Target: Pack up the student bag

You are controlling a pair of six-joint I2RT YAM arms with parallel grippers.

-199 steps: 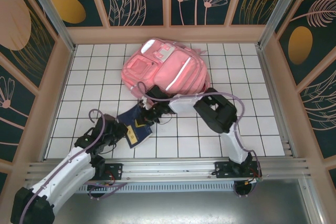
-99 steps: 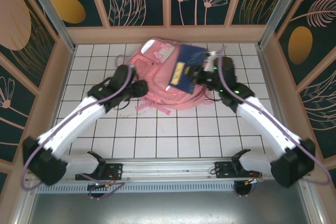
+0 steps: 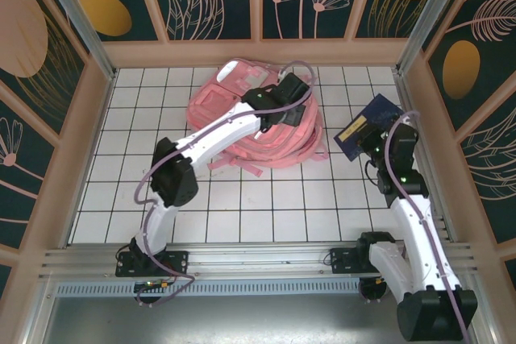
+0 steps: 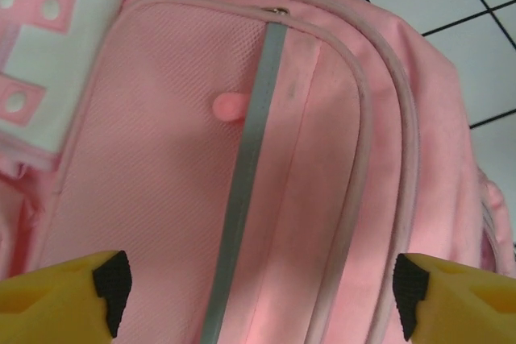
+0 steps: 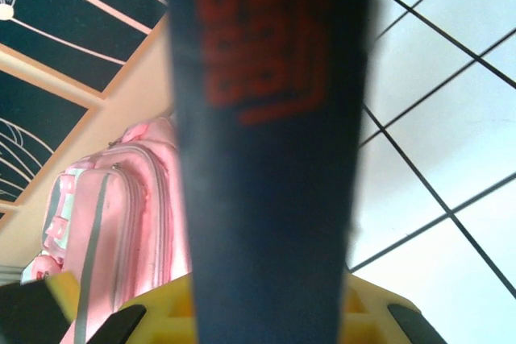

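Left gripper (image 4: 258, 286) hangs just above the bag (image 4: 161, 167), jaws spread wide with nothing between them. In the top view it sits over the bag's right half, its arm reaching across from the near left. Right gripper (image 5: 270, 312) is clamped on a dark blue book (image 3: 363, 122), held off the table (image 3: 282, 199) to the right of the bag and apart from it.

Risks, as I judge them: I can see no opening in the bag. The seams under the left fingers run closed, with a small zip pull (image 4: 278, 12) at the top of the front panel. If the book comes over before a compartment is opened, it will only press on fabric. If the left jaws shut on loose cloth and not on a pull, the soft bag may drag or bunch rather than unzip. The book is pinched near one edge and tilted, so a quick swing could twist it in the grip. Loose straps (image 3: 242, 165) trail on the tiles at the near side and could catch an arm.

The bag lies front up at the far middle of the table. It is pink mesh fabric with a pale grey stripe (image 4: 246, 175) down the front panel, a white patch (image 4: 32, 62) with pink dots near the top, and piped seams curving round its side.
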